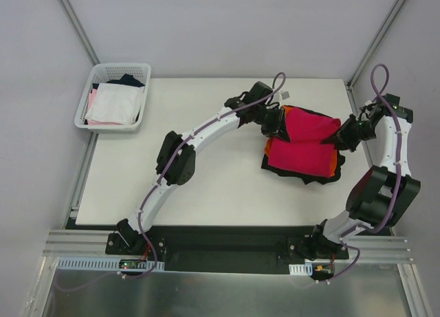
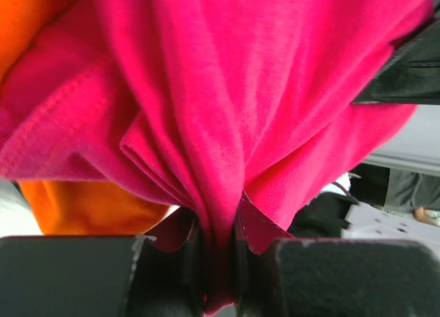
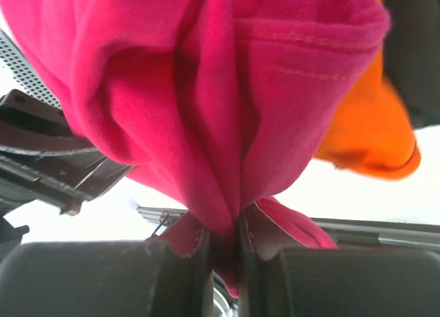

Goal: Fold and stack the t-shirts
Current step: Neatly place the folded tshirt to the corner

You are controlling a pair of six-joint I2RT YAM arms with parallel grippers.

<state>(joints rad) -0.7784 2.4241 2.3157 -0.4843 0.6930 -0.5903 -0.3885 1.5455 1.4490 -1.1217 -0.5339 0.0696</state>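
Over white table [image 1: 206,183], left tool [image 2: 220,238] and right tool [image 3: 225,236] clamp magenta t-shirt [image 1: 306,144].

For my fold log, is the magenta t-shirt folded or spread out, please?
Folded, not spread: the magenta t-shirt shows two overlapping layers with a crease between.

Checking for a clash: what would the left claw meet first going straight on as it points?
The crimson shirt the left claw grips; beyond that, probably the right claw, though depth is unclear.
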